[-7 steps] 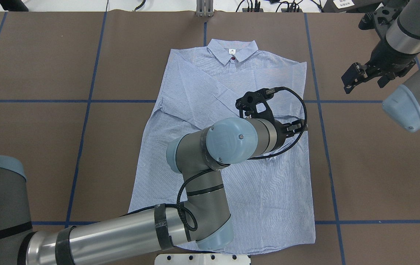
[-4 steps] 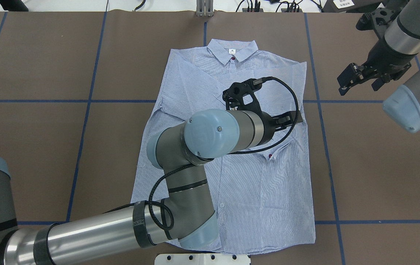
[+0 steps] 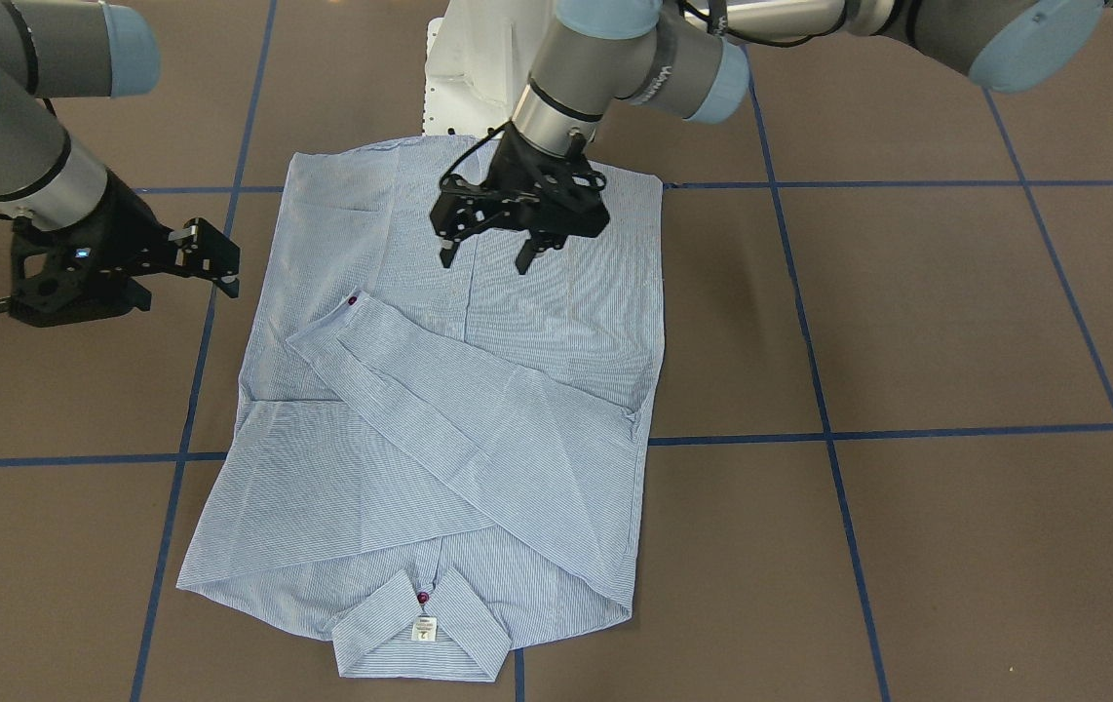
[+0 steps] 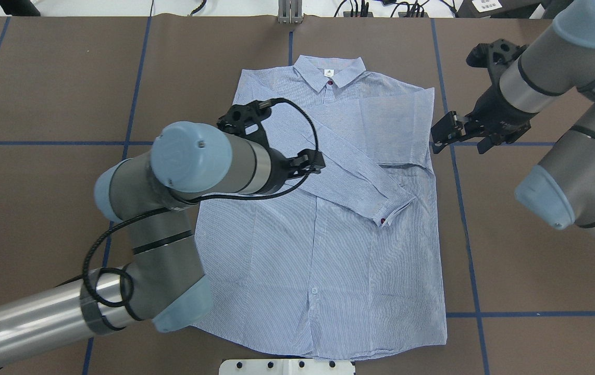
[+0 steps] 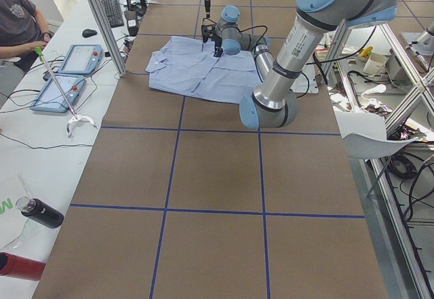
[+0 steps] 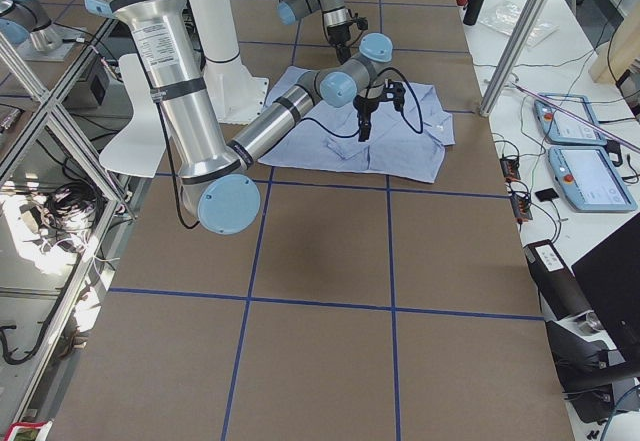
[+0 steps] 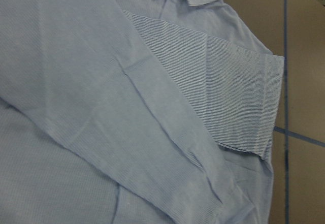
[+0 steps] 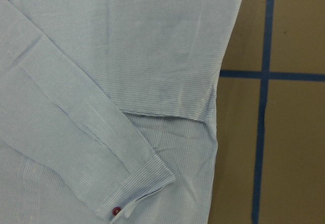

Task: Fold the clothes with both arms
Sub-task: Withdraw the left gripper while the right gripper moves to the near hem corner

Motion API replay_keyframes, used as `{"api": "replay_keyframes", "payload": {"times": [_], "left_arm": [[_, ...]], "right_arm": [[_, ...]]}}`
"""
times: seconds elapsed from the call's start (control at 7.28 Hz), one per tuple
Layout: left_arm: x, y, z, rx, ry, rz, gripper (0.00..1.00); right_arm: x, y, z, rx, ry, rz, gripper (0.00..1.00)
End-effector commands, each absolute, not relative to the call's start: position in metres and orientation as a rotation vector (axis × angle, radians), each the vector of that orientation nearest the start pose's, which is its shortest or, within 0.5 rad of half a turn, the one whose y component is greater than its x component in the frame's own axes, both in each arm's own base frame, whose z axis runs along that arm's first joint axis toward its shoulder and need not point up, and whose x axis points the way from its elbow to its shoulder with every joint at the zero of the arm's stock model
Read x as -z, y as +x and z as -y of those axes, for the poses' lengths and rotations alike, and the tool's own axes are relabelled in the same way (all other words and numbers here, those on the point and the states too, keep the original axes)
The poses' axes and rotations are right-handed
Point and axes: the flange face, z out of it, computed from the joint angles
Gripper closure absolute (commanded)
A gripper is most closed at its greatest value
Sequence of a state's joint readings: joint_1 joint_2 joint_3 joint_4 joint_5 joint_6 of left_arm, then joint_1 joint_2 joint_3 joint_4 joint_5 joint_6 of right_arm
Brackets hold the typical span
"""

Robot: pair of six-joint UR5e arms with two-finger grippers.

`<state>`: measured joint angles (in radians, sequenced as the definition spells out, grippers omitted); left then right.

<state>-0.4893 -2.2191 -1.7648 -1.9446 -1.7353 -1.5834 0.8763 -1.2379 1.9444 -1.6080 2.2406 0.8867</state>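
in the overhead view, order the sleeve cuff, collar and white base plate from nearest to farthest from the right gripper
1. sleeve cuff: has the red button and lies below and left of the right gripper.
2. collar: top centre of the view, at the far side of the table.
3. white base plate: bottom edge, centre.

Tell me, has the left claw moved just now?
Yes. The left gripper slid to the view's left across the shirt, from its right edge to below the collar.
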Motion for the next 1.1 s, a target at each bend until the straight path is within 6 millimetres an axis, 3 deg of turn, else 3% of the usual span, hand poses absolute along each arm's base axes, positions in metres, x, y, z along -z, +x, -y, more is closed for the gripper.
{"api": "replay_keyframes", "payload": {"times": [0.0, 0.14, 0.27, 0.55, 0.69, 0.82, 0.96], "left_arm": [[-0.176, 0.455, 0.381, 0.286, 0.168, -1.138, 0.02], [-0.178, 0.439, 0.374, 0.288, 0.168, -1.127, 0.02], [-0.178, 0.430, 0.371, 0.289, 0.172, -1.134, 0.02], [-0.174, 0.428, 0.368, 0.289, 0.173, -1.141, 0.01], [-0.170, 0.428, 0.367, 0.294, 0.171, -1.149, 0.01], [-0.168, 0.428, 0.367, 0.293, 0.170, -1.152, 0.01], [-0.168, 0.429, 0.366, 0.292, 0.170, -1.152, 0.01]], "right_arm": [[-0.289, -0.370, 0.405, -0.034, -0.034, 0.892, 0.00], [-0.281, -0.397, 0.369, -0.064, -0.042, 0.882, 0.00], [-0.291, -0.414, 0.337, -0.082, -0.093, 0.873, 0.00], [-0.352, -0.404, 0.263, -0.125, -0.100, 0.940, 0.00], [-0.371, -0.409, 0.234, -0.104, -0.094, 0.902, 0.00], [-0.395, -0.409, 0.217, -0.106, -0.081, 0.848, 0.00], [-0.404, -0.412, 0.201, -0.102, -0.106, 0.826, 0.00]]}}
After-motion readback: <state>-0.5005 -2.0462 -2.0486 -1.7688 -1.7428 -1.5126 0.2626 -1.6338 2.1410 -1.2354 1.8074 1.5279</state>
